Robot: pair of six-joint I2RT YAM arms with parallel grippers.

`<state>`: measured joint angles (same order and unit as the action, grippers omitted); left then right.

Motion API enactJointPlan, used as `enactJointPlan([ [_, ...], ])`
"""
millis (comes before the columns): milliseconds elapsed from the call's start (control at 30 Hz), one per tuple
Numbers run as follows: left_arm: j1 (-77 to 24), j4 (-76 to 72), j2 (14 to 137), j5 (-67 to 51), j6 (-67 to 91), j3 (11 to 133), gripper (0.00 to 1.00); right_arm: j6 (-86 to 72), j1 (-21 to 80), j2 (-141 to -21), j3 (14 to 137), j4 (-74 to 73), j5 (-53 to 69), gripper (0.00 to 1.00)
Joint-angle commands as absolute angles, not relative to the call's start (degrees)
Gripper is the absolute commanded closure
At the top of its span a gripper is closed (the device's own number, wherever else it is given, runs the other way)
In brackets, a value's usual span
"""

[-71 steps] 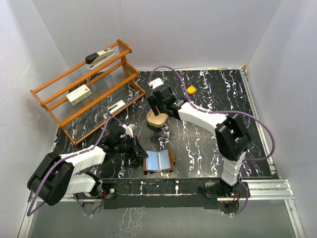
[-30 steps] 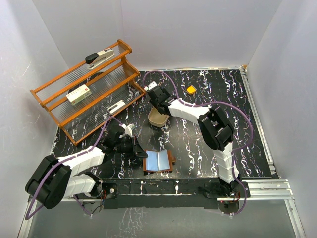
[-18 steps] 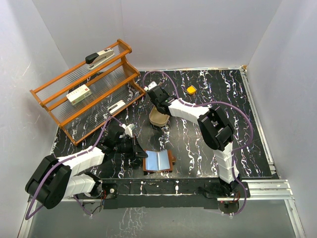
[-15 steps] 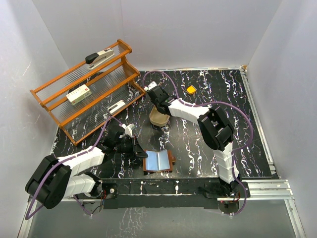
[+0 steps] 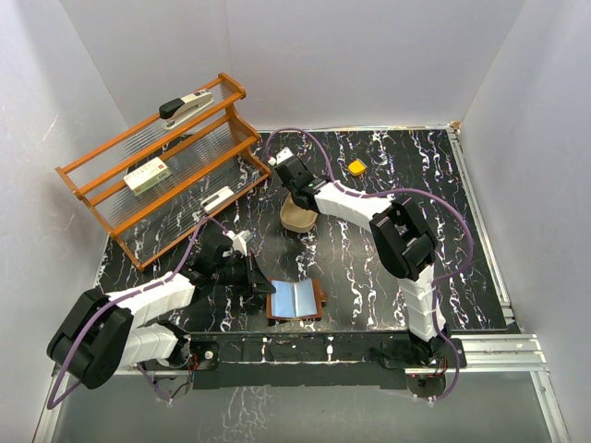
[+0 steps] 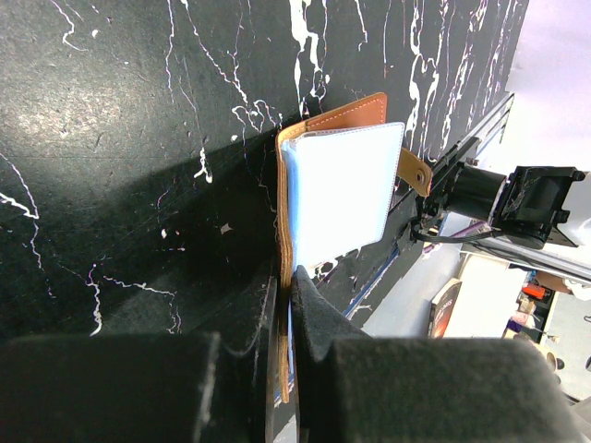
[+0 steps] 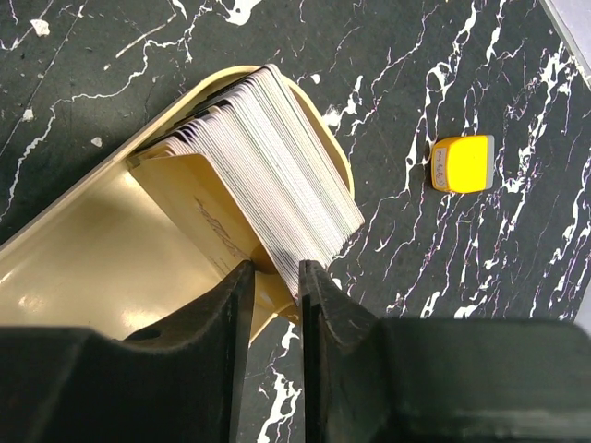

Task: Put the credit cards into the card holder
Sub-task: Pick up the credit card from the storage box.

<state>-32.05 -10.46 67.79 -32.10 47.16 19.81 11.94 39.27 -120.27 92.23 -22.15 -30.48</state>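
Credit cards (image 7: 277, 175) are sitting stacked on edge in the tray (image 7: 83, 268), w/ our right gripper (image 7: 274, 277) nearly pressed together pinching the front ones, while our left gripper (image 6: 283, 318) is clamping the open card holder (image 6: 337, 189) nearer the bases.

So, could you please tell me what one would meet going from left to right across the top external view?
White-and-green box → stapler → left gripper → card holder → yellow block.

No legible text anywhere
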Motion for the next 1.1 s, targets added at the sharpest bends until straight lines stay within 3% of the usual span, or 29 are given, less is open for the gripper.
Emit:
enactJointPlan([
  [0, -32.1, -10.2, 66.7, -32.4, 47.3, 19.9, 1.00, 12.4, 38.6, -118.5, 95.5, -19.9, -32.5, 0.80],
  [500, -32.2, -10.4, 65.6, -32.5, 48.8, 19.6, 1.00, 10.5, 38.7, -114.6, 95.7, -27.3, -24.8, 1.00],
  [767, -32.2, -11.3, 65.5, -32.5, 50.1, 19.9, 1.00, 3.9, 38.8, -106.3, 91.2, -30.7, -19.3, 1.00],
  [1067, -32.2, -14.0, 68.4, -33.0, 51.2, 21.8, 1.00, -6.5, 38.9, -87.6, 78.2, -33.1, -13.2, 1.00],
])
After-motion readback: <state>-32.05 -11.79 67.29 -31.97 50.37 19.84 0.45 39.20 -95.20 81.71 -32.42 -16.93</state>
